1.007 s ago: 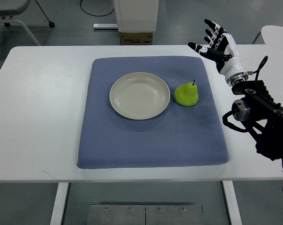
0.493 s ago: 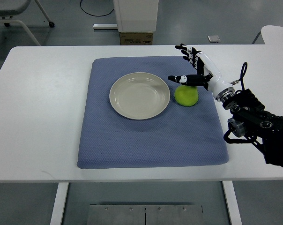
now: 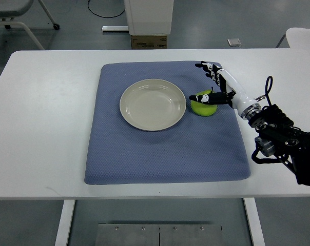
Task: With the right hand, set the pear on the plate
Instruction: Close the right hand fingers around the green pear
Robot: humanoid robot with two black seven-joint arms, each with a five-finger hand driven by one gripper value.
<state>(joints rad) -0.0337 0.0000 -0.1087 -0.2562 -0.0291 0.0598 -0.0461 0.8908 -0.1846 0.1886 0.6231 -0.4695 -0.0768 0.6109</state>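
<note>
Centre-right of the frame, on a blue mat covering less than half of a white table:

Item one: pear, green, resting on the mat just to the right of the plate, close to its rim but apparently not touching it. Not lifted.

Item two: plate, cream, round, shallow, slightly above mid-frame. Nothing lies in it.

Item three: right hand, black and white, its arm entering from the right edge low in the frame. It sits over and against the pear's right and upper side. The thumb lies across the top of the fruit, pointing left toward the plate; the other fingers are spread and extended toward the upper part of the frame, beyond the pear. The grasp looks unfinished: fingers are not yet around the fruit, nor closed on it, and whether the thumb presses the skin cannot be told.

Item four: left hand, not visible.

Status of task, as judged: reach complete, grip not yet formed. Remaining: close the fingers, lift, carry the short way left, set down on the plate, release.
</note>
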